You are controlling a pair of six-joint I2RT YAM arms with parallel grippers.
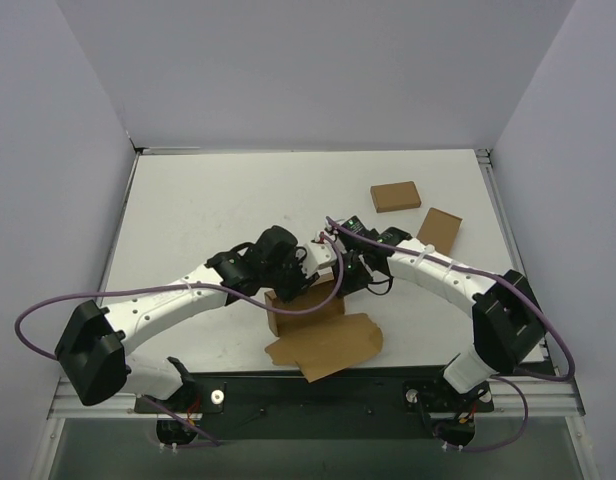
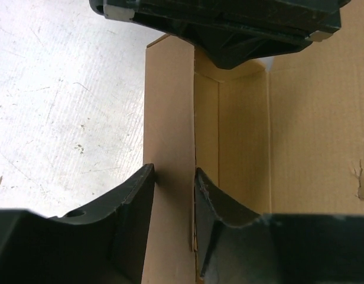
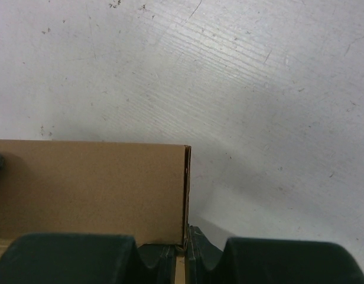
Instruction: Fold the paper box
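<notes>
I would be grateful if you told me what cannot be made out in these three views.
Top external: the folded middle of the plain brown cardboard paper box, hidden under the white arms.
Right wrist: the box's inside, hidden behind its own wall, which the right pincer holds.
Left wrist: whether the left pincer fully clamps a box wall; the wall's far end is hidden by the right pincer's body.

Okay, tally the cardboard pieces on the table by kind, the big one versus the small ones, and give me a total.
Large paper box, partly folded: 1
Small brown boxes: 2
Total: 3
</notes>
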